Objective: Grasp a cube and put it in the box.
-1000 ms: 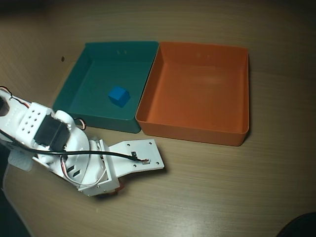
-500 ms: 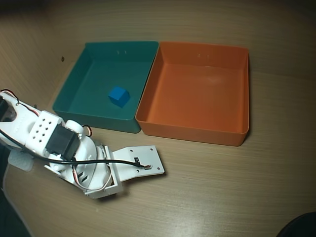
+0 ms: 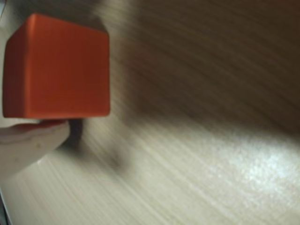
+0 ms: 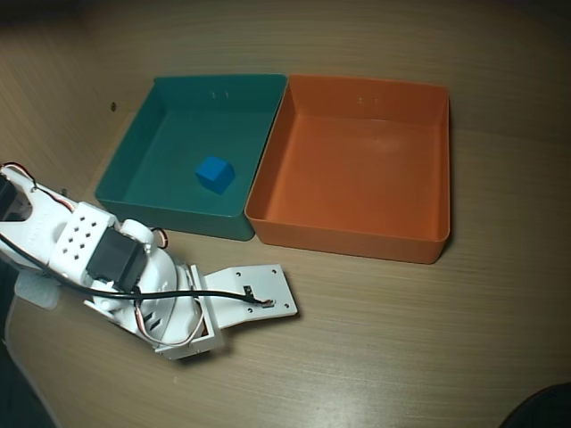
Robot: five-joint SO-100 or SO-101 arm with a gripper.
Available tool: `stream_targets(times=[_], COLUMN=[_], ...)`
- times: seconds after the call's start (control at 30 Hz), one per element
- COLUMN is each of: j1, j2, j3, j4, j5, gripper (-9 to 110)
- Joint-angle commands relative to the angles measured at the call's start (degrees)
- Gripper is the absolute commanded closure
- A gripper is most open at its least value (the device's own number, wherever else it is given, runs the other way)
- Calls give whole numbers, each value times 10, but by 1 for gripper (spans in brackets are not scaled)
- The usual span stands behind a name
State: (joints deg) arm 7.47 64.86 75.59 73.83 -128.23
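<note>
1. The cube (image 3: pixel 56 68) is a matte orange block with softly rounded edges. In the wrist view it fills the upper left of the picture, one broad face turned to the camera and a narrow strip of its top face showing.
2. In that view the cube sits against a pale finger (image 3: pixel 28 143) of the tool (image 3: pixel 51 123), which touches its lower edge. The other finger is not visible, but the block appears lifted clear of the desk (image 3: pixel 211 178), so the tool seems clenched on it.
3. The wrist view is blurred. Behind the cube it shows only light wood grain, a dark shadow across the upper half and a bright patch of glare at lower right.
4. The overhead view shows what the wrist view does not: the white arm (image 4: pixel 98 259) lying low at lower left, its flat white end plate (image 4: pixel 250 299) pointing toward the trays. The cube and the fingers are hidden under that plate here.
5. The box (image 4: pixel 437 160), a shallow orange tray with sloped walls, sits at upper centre-right and holds nothing.
6. A teal tray (image 4: pixel 134 152) of like size stands touching the box's left wall. A small blue cube (image 4: pixel 215 173) rests on its floor, right of centre.
</note>
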Motion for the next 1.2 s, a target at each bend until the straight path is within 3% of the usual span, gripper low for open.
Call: stream_targets(times=[0.0, 0.5, 1.17], j1=[-2, -1, -2], j2=[15, 15, 192], j3=[-31, -31, -120], j4=[5, 5, 6], j5=[1, 8, 9], gripper=[61, 108, 107])
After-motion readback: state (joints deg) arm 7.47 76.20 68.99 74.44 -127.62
